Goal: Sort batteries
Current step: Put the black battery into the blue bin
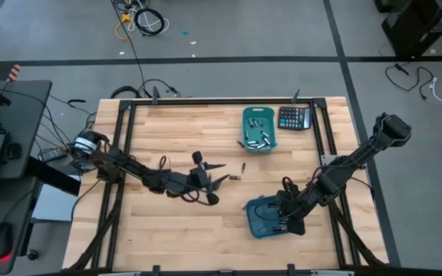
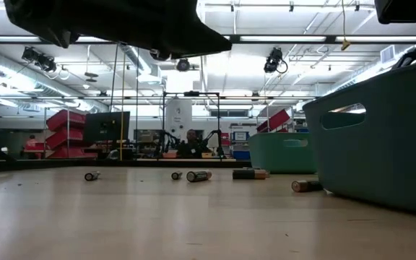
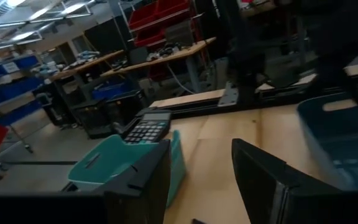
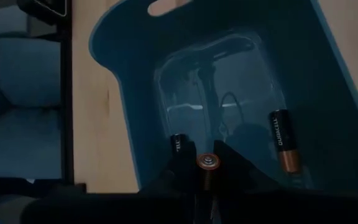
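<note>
My right gripper [image 4: 207,177] reaches down into the near dark-teal bin [image 1: 263,218] with a copper-and-black battery [image 4: 207,165] between its fingertips. Two more batteries [image 4: 284,142] [image 4: 178,144] lie on this bin's floor. Loose batteries [image 1: 243,166] [image 1: 235,177] lie on the wood at mid-table; the low view shows several of these batteries [image 2: 198,175] on their sides. My left gripper [image 1: 219,182] hovers level over mid-table, left of these, open with nothing between its fingers [image 3: 135,186]. The far teal bin [image 1: 258,129] holds several silvery batteries. My right gripper pinches the battery [image 4: 207,163] between its two fingertips, slanting down from the table's right side into the near bin. The battery's end cap faces the wrist camera, so it lies along the fingers. I cannot tell whether its lower end touches the bin's floor.
A black calculator [image 1: 294,117] lies right of the far teal bin, near the table's far edge. A dark metal frame [image 1: 129,138] runs round the tabletop. Bare wood lies at the near left. Cables, a laptop and a mouse sit off the table's left side.
</note>
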